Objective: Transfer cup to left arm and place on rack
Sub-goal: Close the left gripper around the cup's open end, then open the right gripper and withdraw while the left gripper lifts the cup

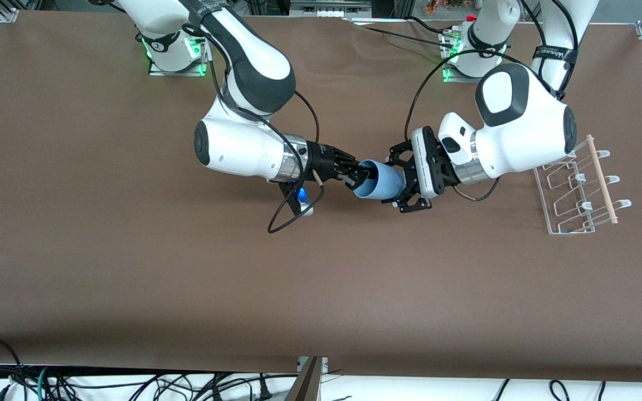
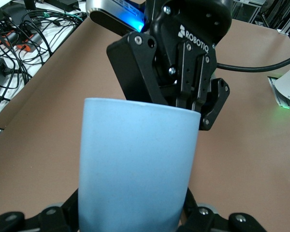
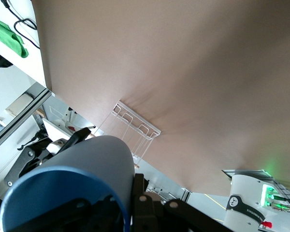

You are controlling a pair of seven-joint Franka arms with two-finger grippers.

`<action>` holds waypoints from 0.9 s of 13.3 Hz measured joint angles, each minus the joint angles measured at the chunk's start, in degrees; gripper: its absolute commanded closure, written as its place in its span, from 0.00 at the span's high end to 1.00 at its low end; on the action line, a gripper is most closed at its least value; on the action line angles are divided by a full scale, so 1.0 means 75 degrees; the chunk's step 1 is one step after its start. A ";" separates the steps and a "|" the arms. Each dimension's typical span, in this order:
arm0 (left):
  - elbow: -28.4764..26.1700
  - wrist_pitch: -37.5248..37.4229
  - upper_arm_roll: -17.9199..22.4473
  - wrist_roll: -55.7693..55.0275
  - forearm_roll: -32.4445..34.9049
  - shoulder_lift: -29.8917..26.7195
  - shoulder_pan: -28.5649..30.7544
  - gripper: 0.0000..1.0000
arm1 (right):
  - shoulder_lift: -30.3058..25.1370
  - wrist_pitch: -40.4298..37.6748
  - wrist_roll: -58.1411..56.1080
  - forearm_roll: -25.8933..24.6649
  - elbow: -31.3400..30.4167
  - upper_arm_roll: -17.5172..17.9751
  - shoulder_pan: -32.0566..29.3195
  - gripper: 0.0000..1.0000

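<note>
The light-blue cup (image 1: 379, 181) hangs on its side in the air over the middle of the table, between both grippers. My right gripper (image 1: 361, 177), all black with a blue light, is shut on the cup's rim with one finger inside and one outside; it shows in the left wrist view (image 2: 193, 104). My left gripper (image 1: 402, 181), with the white boxy hand, is closed on the cup, and its fingers stand on either side of the cup's base (image 2: 135, 164). The cup's mouth shows at the lower left of the right wrist view (image 3: 87, 159). The white wire rack (image 1: 577, 189) stands at the left arm's end of the table.
The brown table (image 1: 321, 289) carries nothing else. The rack (image 3: 135, 126) with its wooden dowel (image 1: 602, 179) lies close under the left arm's elbow. A black cable (image 1: 293, 214) loops down from the right wrist. Cables lie off the table's near edge.
</note>
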 measured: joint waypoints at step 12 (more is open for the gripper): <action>0.0072 0.0026 -0.0030 -0.0008 -0.0119 0.0019 -0.0034 0.00 | -0.0193 -0.1085 0.0037 0.0005 0.0248 -0.0095 -0.0953 0.99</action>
